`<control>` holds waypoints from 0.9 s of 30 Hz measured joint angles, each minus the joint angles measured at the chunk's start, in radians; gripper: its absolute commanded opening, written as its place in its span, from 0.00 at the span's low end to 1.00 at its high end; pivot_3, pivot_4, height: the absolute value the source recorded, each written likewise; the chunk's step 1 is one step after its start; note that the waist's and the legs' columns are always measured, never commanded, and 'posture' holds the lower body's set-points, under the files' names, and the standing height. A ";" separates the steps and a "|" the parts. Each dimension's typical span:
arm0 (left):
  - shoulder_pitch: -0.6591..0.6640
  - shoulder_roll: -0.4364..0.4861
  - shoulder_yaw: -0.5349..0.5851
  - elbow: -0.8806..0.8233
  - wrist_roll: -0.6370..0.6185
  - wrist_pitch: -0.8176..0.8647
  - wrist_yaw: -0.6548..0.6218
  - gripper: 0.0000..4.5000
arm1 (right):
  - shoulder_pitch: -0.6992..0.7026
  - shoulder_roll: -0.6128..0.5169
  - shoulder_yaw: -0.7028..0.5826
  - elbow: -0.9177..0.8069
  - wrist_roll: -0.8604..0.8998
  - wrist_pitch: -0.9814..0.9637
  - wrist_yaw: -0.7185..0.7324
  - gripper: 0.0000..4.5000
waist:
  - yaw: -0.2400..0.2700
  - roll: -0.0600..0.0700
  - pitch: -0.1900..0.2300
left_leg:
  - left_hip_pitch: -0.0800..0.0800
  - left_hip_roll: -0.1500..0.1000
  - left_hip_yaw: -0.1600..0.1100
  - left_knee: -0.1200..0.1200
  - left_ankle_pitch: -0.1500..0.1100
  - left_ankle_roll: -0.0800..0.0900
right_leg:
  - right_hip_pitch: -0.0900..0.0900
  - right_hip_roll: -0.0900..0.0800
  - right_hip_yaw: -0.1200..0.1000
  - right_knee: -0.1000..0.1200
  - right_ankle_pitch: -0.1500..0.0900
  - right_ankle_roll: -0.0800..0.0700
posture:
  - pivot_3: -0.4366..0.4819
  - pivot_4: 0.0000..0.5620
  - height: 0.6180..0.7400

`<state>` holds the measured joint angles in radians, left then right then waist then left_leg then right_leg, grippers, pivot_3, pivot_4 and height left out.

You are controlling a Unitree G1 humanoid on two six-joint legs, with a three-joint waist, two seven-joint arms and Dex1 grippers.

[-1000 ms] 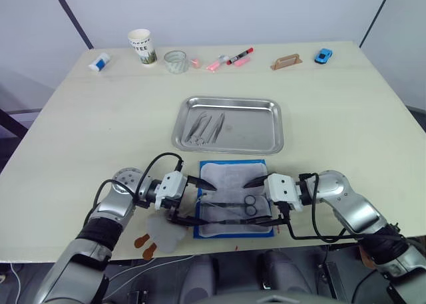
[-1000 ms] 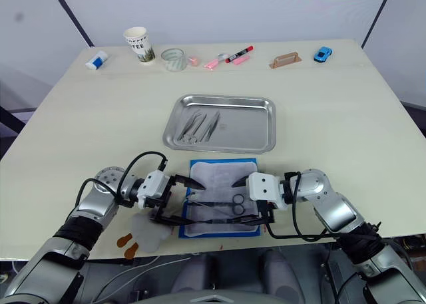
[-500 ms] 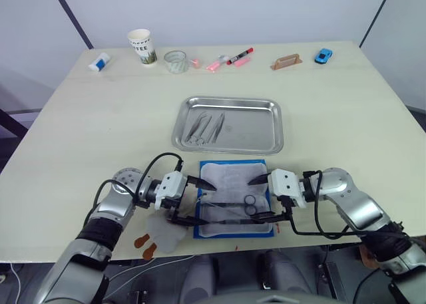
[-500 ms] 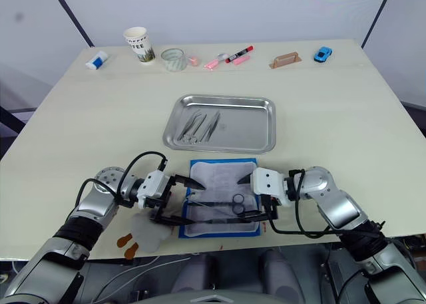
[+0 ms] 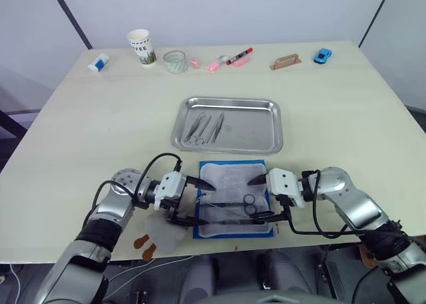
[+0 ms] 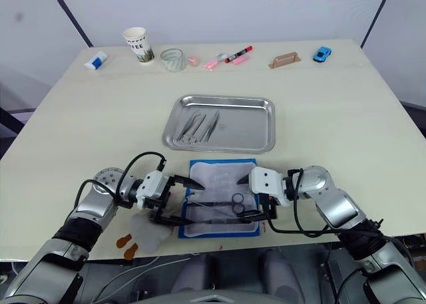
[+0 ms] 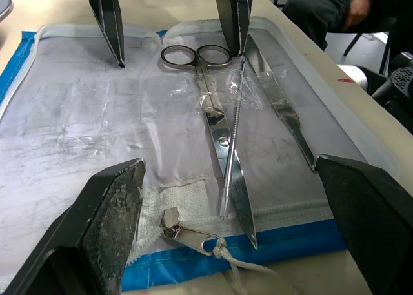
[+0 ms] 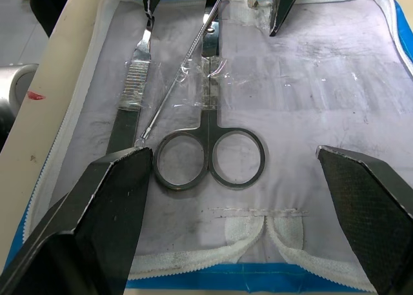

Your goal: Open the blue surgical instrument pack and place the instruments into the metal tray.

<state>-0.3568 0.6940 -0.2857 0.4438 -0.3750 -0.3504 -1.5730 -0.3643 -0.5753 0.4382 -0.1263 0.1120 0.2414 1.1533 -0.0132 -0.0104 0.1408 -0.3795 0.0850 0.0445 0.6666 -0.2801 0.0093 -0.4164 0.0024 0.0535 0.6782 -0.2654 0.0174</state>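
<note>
Both pincers hover spread wide over the blue surgical instrument pack [image 5: 233, 197], which lies unzipped and flat at the near edge of the worktop [image 5: 346, 118]. Left pincer [image 5: 197, 201] reaches in from the pack's left side and right pincer [image 5: 261, 197] from its right, neither grasping anything. Three instruments rest on the pack's pale lining: one pair of ring-handled scissors [image 8: 208, 140], one thin probe [image 8: 184, 62] lying across them, and one flat straight-handled tool [image 8: 132, 95] beside them on the near side. A zipper pull [image 7: 187, 227] lies at the pack's left end.

Just beyond the pack sits the metal tray [image 5: 263, 141], holding a small cluster of slim silver tools [image 5: 204, 128] in its left half; their exact count cannot be told.

Along the far edge stand one small white tube [image 5: 99, 62], one paper cup [image 5: 141, 46], one clear glass [image 5: 175, 61], several pink and red markers [image 5: 229, 58], one tan holder [image 5: 286, 62] and one blue toy car [image 5: 323, 55].
</note>
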 measured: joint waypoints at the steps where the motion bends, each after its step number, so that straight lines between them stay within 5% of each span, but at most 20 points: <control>1: 0.000 0.000 0.000 0.000 0.000 0.000 0.000 0.99 | -0.001 0.000 0.001 0.000 0.000 0.005 0.000 1.00 | 0.000 0.000 0.000 | 0.000 0.000 0.000 0.000 0.000 0.000 | 0.000 0.000 0.000 0.000 0.000 0.000 | 0.48 0.27 0.98; 27: -0.001 0.000 0.002 0.003 0.002 0.001 -0.001 0.99 | -0.014 0.039 0.028 -0.017 -0.035 0.061 -0.023 1.00 | 0.000 0.000 -0.001 | 0.000 0.000 0.000 0.000 0.000 0.000 | 0.000 0.000 0.000 0.000 0.000 0.000 | 0.48 0.27 0.98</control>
<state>-0.3579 0.6941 -0.2836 0.4470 -0.3734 -0.3498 -1.5741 -0.3784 -0.5360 0.4663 -0.1438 0.0772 0.3029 1.1305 -0.0137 -0.0102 0.1403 -0.3791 0.0850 0.0444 0.6663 -0.2802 0.0094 -0.4163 0.0027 0.0536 0.6783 -0.2655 0.0172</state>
